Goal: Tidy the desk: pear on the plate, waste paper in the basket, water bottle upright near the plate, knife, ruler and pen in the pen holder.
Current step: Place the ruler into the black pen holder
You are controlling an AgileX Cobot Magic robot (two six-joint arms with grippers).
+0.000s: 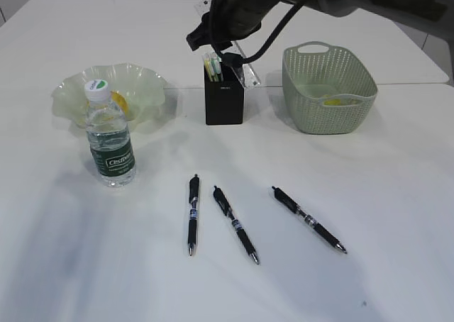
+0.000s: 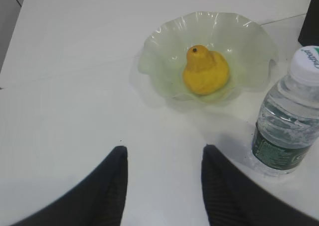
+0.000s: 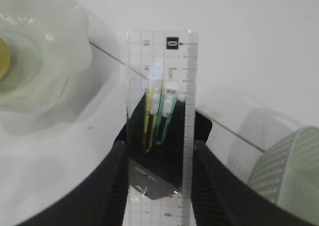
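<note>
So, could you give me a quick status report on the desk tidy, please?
Right gripper shut on ruler over pen holder. Left gripper open, empty. Three pens on desk.

Right claw clamped on ruler, arm reaching from above; left claw parted, empty.

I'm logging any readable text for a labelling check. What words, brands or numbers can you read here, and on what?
"Cestbon", roughly, white on the green label of the bottle; blurred, so uncertain.
Green lettering on the bottle cap: cut off and too blurred to read.
"15" near the far end of the ruler; its other numbers are too fine to read.
Small mark on the pen holder: too small.
Bands on the three pens: unreadable.
</note>
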